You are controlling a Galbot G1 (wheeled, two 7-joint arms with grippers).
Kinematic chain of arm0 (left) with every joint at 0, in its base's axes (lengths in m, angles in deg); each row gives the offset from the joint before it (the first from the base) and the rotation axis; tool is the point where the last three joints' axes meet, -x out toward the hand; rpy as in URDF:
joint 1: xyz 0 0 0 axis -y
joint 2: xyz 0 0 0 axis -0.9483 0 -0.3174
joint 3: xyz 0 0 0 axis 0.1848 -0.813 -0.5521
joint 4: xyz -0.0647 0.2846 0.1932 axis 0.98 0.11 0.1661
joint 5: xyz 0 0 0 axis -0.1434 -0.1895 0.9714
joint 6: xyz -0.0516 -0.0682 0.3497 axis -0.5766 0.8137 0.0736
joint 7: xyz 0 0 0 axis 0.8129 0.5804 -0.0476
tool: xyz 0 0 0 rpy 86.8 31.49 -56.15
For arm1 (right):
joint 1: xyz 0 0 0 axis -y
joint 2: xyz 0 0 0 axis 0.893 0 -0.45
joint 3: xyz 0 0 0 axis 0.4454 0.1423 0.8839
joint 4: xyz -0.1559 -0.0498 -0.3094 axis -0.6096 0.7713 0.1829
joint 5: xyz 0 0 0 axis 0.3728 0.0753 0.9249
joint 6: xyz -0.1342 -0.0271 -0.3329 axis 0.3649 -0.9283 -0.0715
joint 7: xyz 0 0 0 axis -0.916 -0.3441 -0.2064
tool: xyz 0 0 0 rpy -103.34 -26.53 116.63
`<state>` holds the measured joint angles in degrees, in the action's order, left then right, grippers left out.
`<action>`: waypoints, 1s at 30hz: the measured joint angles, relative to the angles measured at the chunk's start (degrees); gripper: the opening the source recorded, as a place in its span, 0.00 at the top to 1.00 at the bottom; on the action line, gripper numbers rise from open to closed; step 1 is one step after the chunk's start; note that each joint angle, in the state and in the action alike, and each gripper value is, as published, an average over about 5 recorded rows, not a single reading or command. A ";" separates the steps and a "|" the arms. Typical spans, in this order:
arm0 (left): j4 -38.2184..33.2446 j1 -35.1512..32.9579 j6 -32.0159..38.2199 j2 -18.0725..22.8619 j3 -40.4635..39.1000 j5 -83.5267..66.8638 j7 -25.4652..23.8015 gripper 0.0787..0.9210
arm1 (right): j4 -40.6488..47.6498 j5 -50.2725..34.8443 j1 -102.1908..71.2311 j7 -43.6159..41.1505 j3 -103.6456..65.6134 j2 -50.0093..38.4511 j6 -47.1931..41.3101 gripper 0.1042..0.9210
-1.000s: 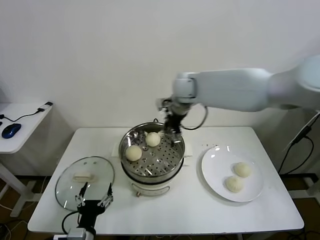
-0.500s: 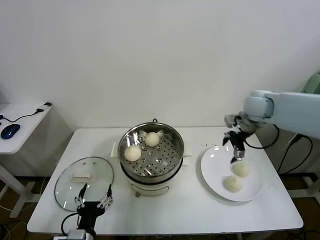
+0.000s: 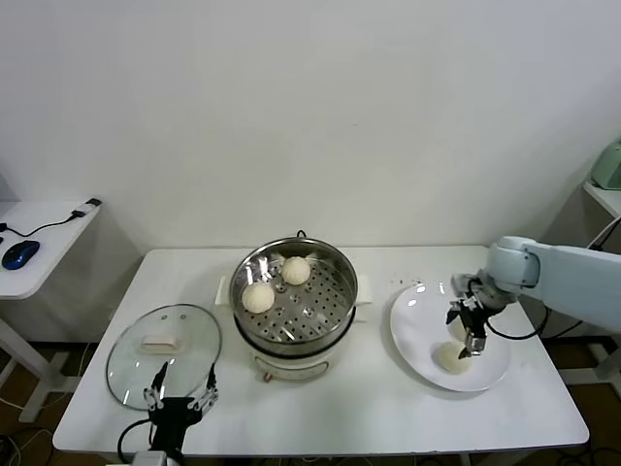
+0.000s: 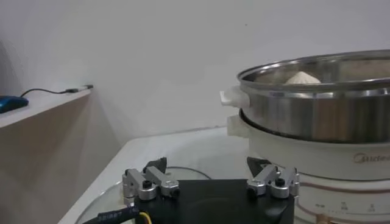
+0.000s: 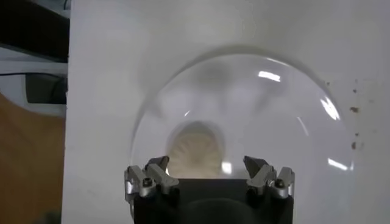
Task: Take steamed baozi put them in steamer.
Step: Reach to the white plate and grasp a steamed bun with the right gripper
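Observation:
The steamer (image 3: 335,309) stands mid-table with two baozi inside, one (image 3: 258,296) at its left and one (image 3: 296,270) at the back. The white plate (image 3: 417,320) lies to its right. My right gripper (image 3: 467,340) is open and low over the plate; one baozi (image 3: 448,358) shows just in front of it, and another is hidden behind it. In the right wrist view a baozi (image 5: 196,149) lies just ahead of the open right gripper (image 5: 207,165). My left gripper (image 3: 180,390) is open and parked at the front left.
The glass lid (image 3: 146,359) with its white handle lies left of the steamer, under the left gripper. The left wrist view shows the steamer wall (image 4: 317,109) close by. A side table (image 3: 39,248) with a mouse stands at far left.
My right arm has swung from above the steamer to the plate and dropped low over the two baozi there. The left arm has not moved.

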<state>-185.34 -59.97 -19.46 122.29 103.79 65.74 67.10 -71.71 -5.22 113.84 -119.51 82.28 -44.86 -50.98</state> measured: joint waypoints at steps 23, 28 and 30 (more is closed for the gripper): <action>0.42 0.12 -0.05 0.09 -0.14 -0.18 0.05 0.12 | 2.64 3.60 -7.01 0.72 -5.85 0.44 -0.92 0.30; 0.19 -0.02 -0.12 0.02 -0.10 -0.26 0.07 0.12 | 1.63 3.11 -4.77 -0.05 -5.13 0.12 -0.34 0.30; 0.13 -0.02 -0.15 -0.01 -0.13 -0.22 0.07 0.12 | 1.18 2.53 -2.34 -0.89 -3.87 0.32 0.30 0.30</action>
<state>-185.21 -59.99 -19.61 122.28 103.66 65.52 67.17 -70.53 -2.69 111.51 -120.40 78.41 -44.53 -50.68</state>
